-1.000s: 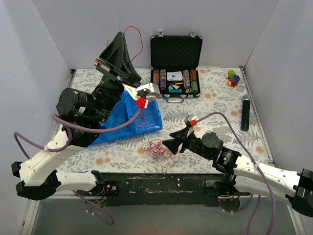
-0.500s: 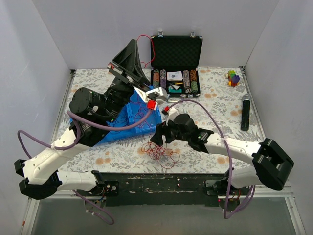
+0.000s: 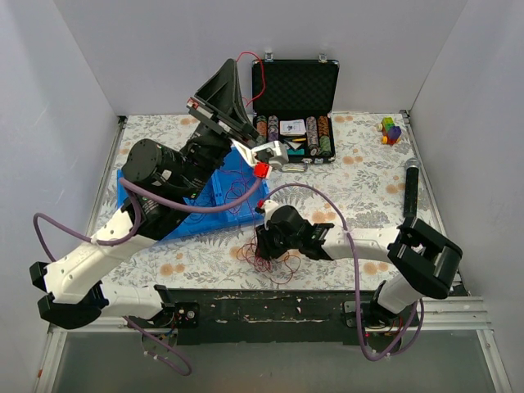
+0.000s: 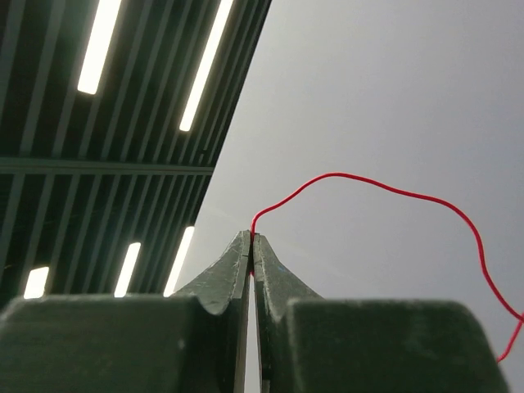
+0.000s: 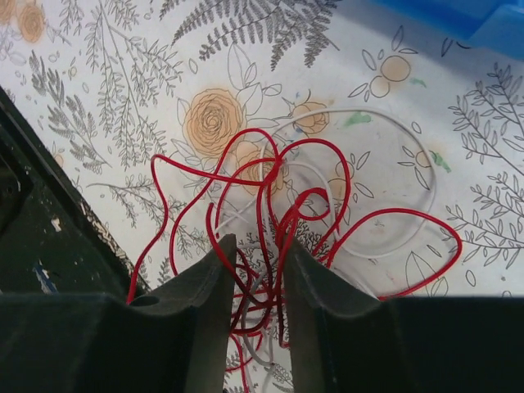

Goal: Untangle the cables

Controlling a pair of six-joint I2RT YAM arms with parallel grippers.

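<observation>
A tangle of thin red and white cables [image 3: 272, 259] lies on the floral tablecloth near the front edge. My right gripper [image 3: 264, 241] is down on the tangle. In the right wrist view its jaws [image 5: 259, 243] stand partly apart, with several red strands [image 5: 270, 188] and a white one [image 5: 409, 155] running between and beyond them. My left gripper [image 3: 235, 64] is raised high at the back, pointing upward. It is shut [image 4: 251, 237] on one red cable [image 4: 368, 182], which arcs away from the fingertips and drops toward the table [image 3: 264, 78].
An open black case of poker chips [image 3: 295, 90] stands at the back centre. A blue plastic tray [image 3: 221, 203] lies under the left arm. A black microphone [image 3: 410, 188] and small coloured blocks [image 3: 390, 129] are at the right. The black front rail [image 3: 270, 299] runs just below the tangle.
My right arm swung left and came down onto the tangle, its jaws narrowing around the strands. My left gripper shifted right, still holding the red cable.
</observation>
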